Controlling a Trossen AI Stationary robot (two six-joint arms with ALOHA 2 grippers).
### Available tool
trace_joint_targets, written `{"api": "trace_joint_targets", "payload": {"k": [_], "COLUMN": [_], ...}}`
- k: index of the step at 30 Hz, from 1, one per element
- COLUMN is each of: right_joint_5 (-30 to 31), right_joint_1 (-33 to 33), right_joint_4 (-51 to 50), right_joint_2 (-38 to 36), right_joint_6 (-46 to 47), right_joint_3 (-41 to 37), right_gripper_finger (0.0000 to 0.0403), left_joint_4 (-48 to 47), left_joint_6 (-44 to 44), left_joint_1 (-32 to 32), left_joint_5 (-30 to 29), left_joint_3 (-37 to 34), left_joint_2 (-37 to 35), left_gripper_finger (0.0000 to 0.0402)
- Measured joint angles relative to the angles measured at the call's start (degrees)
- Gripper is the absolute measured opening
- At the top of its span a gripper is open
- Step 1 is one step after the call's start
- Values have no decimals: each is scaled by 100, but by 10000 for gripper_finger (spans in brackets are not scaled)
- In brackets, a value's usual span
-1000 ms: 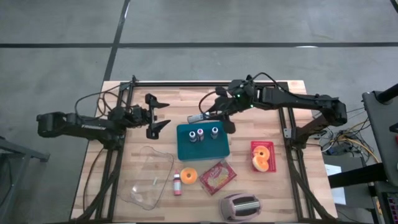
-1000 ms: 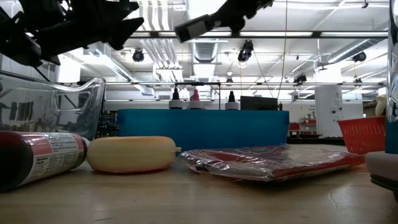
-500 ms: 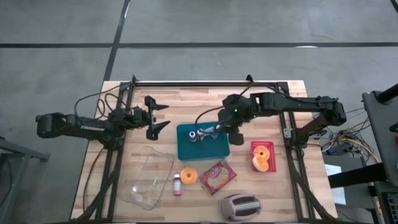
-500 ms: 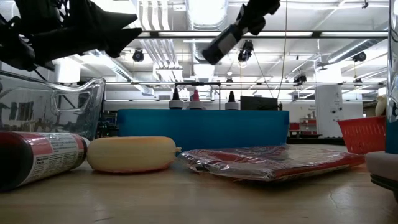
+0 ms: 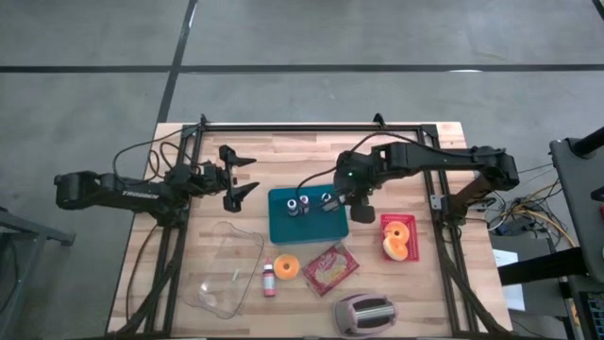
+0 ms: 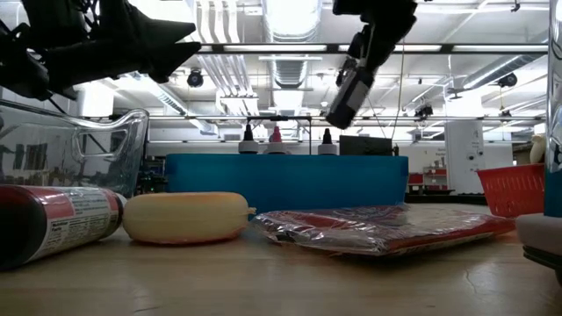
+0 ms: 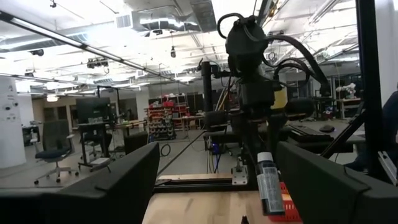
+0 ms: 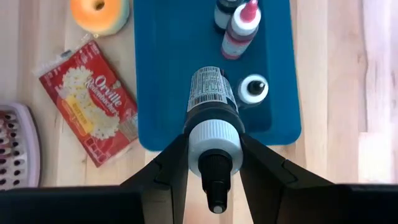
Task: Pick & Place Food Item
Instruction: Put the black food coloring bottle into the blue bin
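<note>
The right end effector (image 8: pixel 211 163) was pinched on a small bottle (image 8: pixel 210 109) with a white collar and dark nozzle, held in the air above the teal tray (image 5: pixel 332 228) near its right side, where 3 other bottles (image 8: pixel 239 30) already stood. I judged the carry to be finished and the placing in hand; the next move called for lowering the bottle onto bare tray clear of its neighbours, then releasing. The left end effector (image 5: pixel 238 178) waited spread, well apart over the left of the worktop (image 5: pixel 283 151).
</note>
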Motion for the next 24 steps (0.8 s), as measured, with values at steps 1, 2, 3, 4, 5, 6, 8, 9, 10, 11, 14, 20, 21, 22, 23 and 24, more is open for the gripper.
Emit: {"api": "trace_joint_targets", "payload": {"k": [1, 2, 3, 4, 5, 6, 8, 9, 10, 11, 14, 20, 21, 22, 23, 24], "right_joint_5": [-3, -4, -5, -15, -22, -25, -97, -159, -189, -205, -310, -380, -378, -380, -380, -382], "right_joint_1": [0, 0, 0, -2, -2, -2, 0, 1, 3, 4, 2, 2, 2, 2, 2, 2], "right_joint_4": [-76, -152, -174, -176, -229, -301, -299, -336, -383, -391, -414, -481, -531, -521, -505, -514], "right_joint_2": [6, 18, 56, 75, 90, 119, 175, 220, 268, 320, 460, 716, 760, 796, 817, 863], "right_joint_6": [-3, -8, -12, -10, -8, -13, -24, -34, -40, -42, -94, -199, -219, -235, -243, -258], "right_joint_3": [0, 0, 0, 0, 0, -4, -2, -2, -2, -4, -4, -2, -2, -2, 0, 0], "right_gripper_finger": [108, 108, 108, 108, 108, 108, 108, 108, 108, 108, 108, 108, 108, 108, 108, 108], "left_joint_4": [2, 3, 3, 4, 6, 6, 4, 4, 4, 4, 2, 0, 0, -9, -19, -22], "left_joint_6": [0, 0, 0, 0, 0, 0, 0, 0, 0, 0, -2, -4, -4, -7, -8, -13], "left_joint_1": [0, 0, 0, 0, 0, 0, 0, 0, 0, 0, 0, 0, 0, 0, 0, 0], "left_joint_5": [-3, -22, -26, -38, -39, -40, -39, -39, -39, -41, -42, -46, -46, -53, -66, -70], "left_joint_3": [0, 0, 0, 0, 0, 0, 7, 16, 24, 26, 26, 26, 26, 26, 26, 26], "left_joint_2": [0, 0, 0, 0, 0, 0, 0, 0, 0, 0, -4, -4, -4, -4, -4, -4], "left_gripper_finger": [325, 325, 325, 325, 325, 325, 325, 325, 325, 325, 325, 325, 325, 325, 325, 325]}}
